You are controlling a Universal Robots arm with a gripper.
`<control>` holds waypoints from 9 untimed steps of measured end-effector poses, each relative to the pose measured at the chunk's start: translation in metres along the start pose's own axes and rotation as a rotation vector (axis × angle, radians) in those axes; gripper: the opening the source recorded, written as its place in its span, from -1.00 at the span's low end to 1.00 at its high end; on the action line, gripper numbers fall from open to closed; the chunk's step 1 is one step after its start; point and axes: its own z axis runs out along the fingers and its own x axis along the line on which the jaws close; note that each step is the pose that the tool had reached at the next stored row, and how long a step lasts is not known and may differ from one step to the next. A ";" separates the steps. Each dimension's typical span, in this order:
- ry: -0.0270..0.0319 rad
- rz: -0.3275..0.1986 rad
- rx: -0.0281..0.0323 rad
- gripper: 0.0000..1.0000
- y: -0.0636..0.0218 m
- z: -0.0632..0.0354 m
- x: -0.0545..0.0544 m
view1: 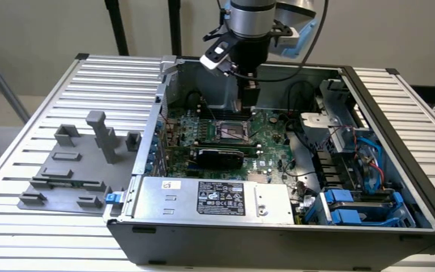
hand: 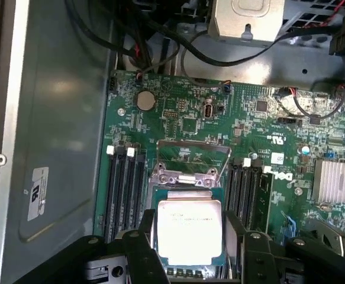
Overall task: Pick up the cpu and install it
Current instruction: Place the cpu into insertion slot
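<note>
Slatted metal table [view1: 111,73], open computer case [view1: 278,249], pincer [hand: 191,239] partly spread, pinching cpu [hand: 189,228] by two edges over socket [hand: 190,165]

One cpu [hand: 190,231], one socket [view1: 231,132], one motherboard [hand: 250,137]

Ribbed table [view1: 119,73] w/ open PC case [view1: 278,246] & grey fixture plate [view1: 77,170].
</note>
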 end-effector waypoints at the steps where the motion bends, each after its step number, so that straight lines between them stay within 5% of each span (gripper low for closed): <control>1: -0.0005 0.008 0.0001 0.09 -0.0006 0.0001 0.000; 9: -0.0023 0.034 0.0002 0.09 -0.0149 0.0003 0.001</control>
